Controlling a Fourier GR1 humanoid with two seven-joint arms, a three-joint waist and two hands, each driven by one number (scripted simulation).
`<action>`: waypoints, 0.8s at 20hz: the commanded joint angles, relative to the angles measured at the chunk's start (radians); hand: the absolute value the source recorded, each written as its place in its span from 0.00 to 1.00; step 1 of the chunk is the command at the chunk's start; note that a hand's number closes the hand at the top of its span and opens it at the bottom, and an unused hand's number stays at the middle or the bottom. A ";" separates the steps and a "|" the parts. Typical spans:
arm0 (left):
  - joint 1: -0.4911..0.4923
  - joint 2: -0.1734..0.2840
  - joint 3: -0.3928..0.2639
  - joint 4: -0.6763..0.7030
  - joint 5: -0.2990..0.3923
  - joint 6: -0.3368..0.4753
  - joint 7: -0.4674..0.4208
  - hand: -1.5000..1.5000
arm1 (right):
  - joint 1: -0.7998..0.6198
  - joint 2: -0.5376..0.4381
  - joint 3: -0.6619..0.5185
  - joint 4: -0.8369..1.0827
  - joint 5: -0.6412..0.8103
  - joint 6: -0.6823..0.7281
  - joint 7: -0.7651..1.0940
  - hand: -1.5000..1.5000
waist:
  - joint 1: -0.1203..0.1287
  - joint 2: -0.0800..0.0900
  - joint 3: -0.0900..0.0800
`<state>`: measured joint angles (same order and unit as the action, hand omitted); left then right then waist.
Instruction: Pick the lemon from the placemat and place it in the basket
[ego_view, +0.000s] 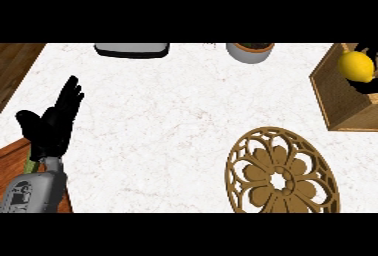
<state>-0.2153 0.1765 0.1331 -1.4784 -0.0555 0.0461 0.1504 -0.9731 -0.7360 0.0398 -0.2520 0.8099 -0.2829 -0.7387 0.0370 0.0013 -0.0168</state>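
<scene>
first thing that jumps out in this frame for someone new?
The bright yellow lemon at the upper right, over the wooden basket, with the right robot hand dark and mostly hidden behind it. Next, the round carved wooden placemat at lower centre-right on the white counter. The left robot hand rests open at the left edge, fingers up.

Bright, even light; soft shadows, no glare.

Lemon (356, 66) over basket (334, 100), right of placemat (282, 172).
</scene>
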 joint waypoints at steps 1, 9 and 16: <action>0.022 -0.020 -0.017 -0.025 -0.010 0.011 -0.007 0.50 | 0.027 0.007 -0.005 0.068 0.021 -0.073 -0.020 1.00 | 0.011 0.017 0.020; -0.058 0.000 -0.008 -0.006 -0.001 0.000 0.044 0.50 | -0.008 0.042 0.017 0.134 0.074 -0.127 0.032 1.00 | 0.020 0.023 0.020; -0.037 0.004 0.005 0.041 0.012 -0.021 -0.004 0.50 | -0.005 0.015 0.028 0.170 0.094 -0.081 -0.003 1.00 | 0.020 0.025 0.020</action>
<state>-0.2486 0.1778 0.1363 -1.4676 -0.0506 0.0413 0.1700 -0.9801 -0.7169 0.0525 -0.1153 0.8798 -0.3813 -0.7317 0.0523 0.0144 -0.0062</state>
